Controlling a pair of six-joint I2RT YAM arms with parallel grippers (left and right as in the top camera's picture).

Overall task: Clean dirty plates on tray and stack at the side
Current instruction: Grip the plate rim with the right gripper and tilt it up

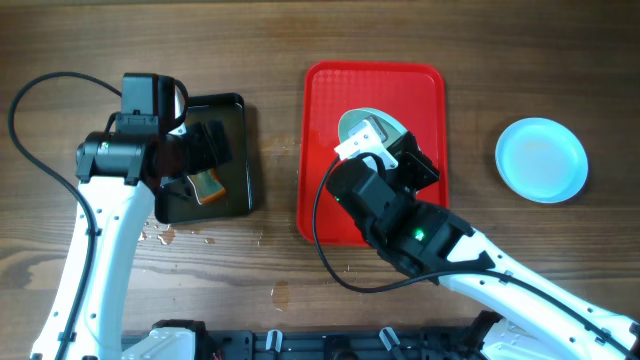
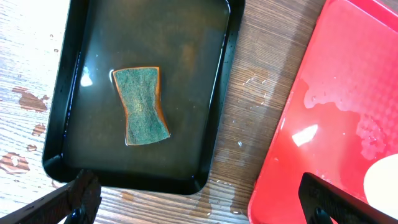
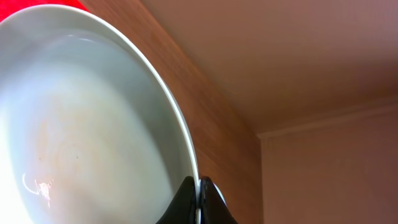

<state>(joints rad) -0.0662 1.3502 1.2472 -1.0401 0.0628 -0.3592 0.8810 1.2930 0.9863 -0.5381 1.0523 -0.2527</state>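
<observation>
Red tray (image 1: 320, 100) sits right under the right tool (image 3: 199, 194). That tool is pinched narrow on the rim of one white plate (image 3: 81, 124), holding it tipped up at an angle over the tray. Can't tell if the plate's low edge touches the tray. From the wrist view there's a faint orange smear on its inner face. Second plate (image 1: 541, 160) lies flat on the table (image 1: 480, 40), well off to the side of that tool, past the tray's edge. Left tool (image 2: 199, 196) is spread wide with nothing in it, hovering over the middle of the black tray (image 2: 68, 93). Green-topped sponge (image 2: 142, 106) lies in the liquid there, ahead of the left tool's fingers (image 2: 81, 199) and not touching them.
</observation>
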